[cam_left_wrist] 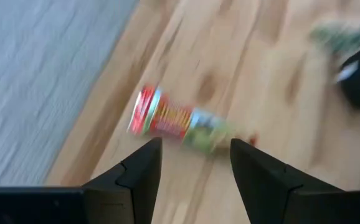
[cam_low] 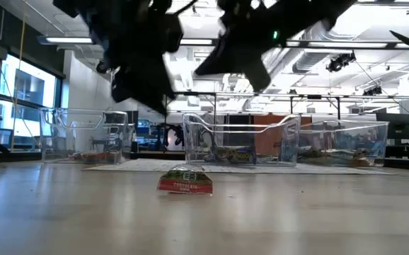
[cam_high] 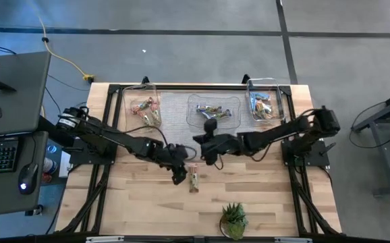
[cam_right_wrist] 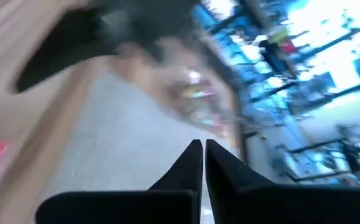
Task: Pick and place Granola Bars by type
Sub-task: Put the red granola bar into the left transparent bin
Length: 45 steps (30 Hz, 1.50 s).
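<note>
Hovering just left of a green-and-red granola bar [cam_high: 193, 181] lying loose on the wooden table [cam_high: 269, 202], the left gripper [cam_high: 179, 177] holds its fingers spread and empty. The right gripper [cam_high: 208, 159], closed on nothing, hangs near the middle bin [cam_high: 213, 111]. Risk: descending off-centre, one finger could nudge the slick wrapper aside and miss.

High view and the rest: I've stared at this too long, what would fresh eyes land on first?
A lone green-and-red granola bar lies on the bare wood mid-table, with the open left gripper hanging just above it. Behind it, three clear bins in a row, the middle one on a grey mat, hold bars already sorted. The right gripper is shut and empty, raised in front of the middle bin.
</note>
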Motion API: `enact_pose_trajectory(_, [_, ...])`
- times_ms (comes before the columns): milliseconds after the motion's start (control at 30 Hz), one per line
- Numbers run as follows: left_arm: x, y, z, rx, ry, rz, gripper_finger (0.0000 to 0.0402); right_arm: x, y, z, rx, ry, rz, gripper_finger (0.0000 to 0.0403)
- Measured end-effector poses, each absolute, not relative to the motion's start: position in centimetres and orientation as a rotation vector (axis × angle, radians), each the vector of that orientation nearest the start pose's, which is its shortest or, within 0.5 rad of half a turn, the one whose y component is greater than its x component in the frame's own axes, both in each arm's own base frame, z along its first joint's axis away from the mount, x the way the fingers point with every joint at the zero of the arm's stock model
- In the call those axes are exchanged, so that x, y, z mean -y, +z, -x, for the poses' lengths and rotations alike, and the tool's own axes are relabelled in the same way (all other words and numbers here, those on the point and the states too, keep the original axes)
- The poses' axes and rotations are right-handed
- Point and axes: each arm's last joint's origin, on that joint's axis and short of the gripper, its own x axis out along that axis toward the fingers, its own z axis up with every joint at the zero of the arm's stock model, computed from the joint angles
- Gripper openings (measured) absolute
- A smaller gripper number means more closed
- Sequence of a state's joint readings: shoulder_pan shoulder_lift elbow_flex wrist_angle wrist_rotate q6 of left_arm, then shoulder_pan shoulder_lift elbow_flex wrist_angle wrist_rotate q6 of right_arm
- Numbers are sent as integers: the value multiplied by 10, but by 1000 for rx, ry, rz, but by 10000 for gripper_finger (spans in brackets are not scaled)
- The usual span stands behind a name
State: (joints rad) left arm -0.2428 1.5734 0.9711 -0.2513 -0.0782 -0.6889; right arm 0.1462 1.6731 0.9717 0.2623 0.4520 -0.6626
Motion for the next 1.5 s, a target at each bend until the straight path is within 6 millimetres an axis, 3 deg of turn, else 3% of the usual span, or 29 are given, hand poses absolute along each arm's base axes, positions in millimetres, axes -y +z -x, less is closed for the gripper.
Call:
enact_pose_trajectory(133, [97, 194, -314, -865, 52, 410, 184, -40, 234, -341, -493, -196, 748, 1])
enact_pose_trajectory(233, [116, 186, -312, -854, -129, 89, 184, -42, 245, -331, -493, -182, 728, 2])
enact_pose_trajectory(333, [129, 183, -308, -810, -290, -346, 184, -43, 257, -327, -451, -176, 720, 1])
enact_pose_trajectory(400, [132, 181, -314, -747, -315, -575, 184, -43, 258, -326, -443, -162, 713, 2])
enact_pose_trajectory(467, [129, 178, -315, -741, -311, -691, 184, -44, 259, -325, -434, -144, 710, 2])
enact_pose_trajectory(667, [103, 172, -343, -690, -384, -595, 184, -41, 257, -324, -469, -145, 744, 3])
enact_pose_trajectory(900, [69, 180, -360, -797, -597, -536, 184, -38, 254, -323, -507, -152, 768, 2])
enact_pose_trajectory(1067, [67, 180, -378, -712, -713, -629, 184, -38, 253, -322, -518, -157, 728, 2])
enact_pose_trajectory(1300, [68, 155, -377, -824, -832, -693, 184, -38, 251, -321, -549, -161, 738, 2])
enact_pose_trajectory(1500, [68, 143, -380, -839, -831, -721, 184, -33, 251, -318, -598, -350, 756, 2])
